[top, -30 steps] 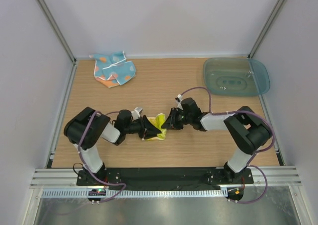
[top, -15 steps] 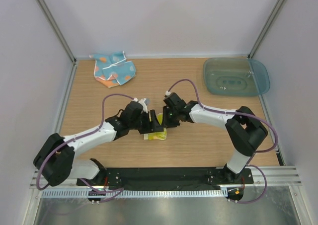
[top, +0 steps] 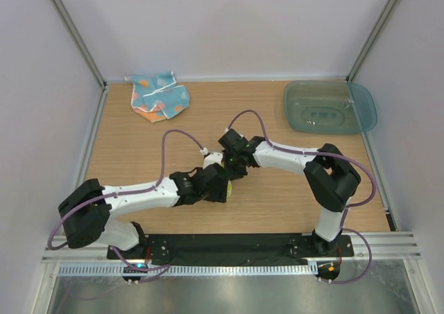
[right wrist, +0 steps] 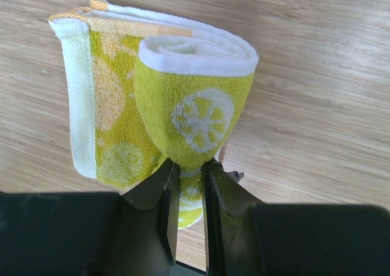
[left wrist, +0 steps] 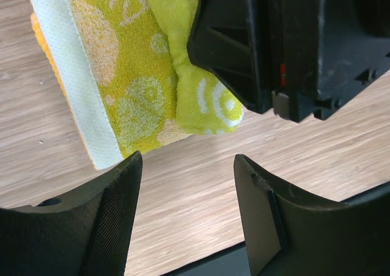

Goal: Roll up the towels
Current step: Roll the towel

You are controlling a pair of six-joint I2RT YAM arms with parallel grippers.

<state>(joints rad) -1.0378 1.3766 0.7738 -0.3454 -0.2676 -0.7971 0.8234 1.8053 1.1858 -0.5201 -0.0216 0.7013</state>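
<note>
**My right claw (right wrist: 186, 166) pinches the yellow towel (right wrist: 189, 99)**

It is nearly closed on the towel's rolled end, mid-way across the surface (top: 277, 203). My left claw (left wrist: 187, 166) gapes just beside the towel, holding nothing. The blue towel (top: 159, 97) lies crumpled far left.

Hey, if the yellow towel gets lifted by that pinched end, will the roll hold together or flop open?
Probably floppy: the yellow towel is thin cloth, and its rolled end narrows where the right claw pinches it. The roll looks loose, with a flat tail on the table, so it would likely unwind if lifted. It seems light.
</note>
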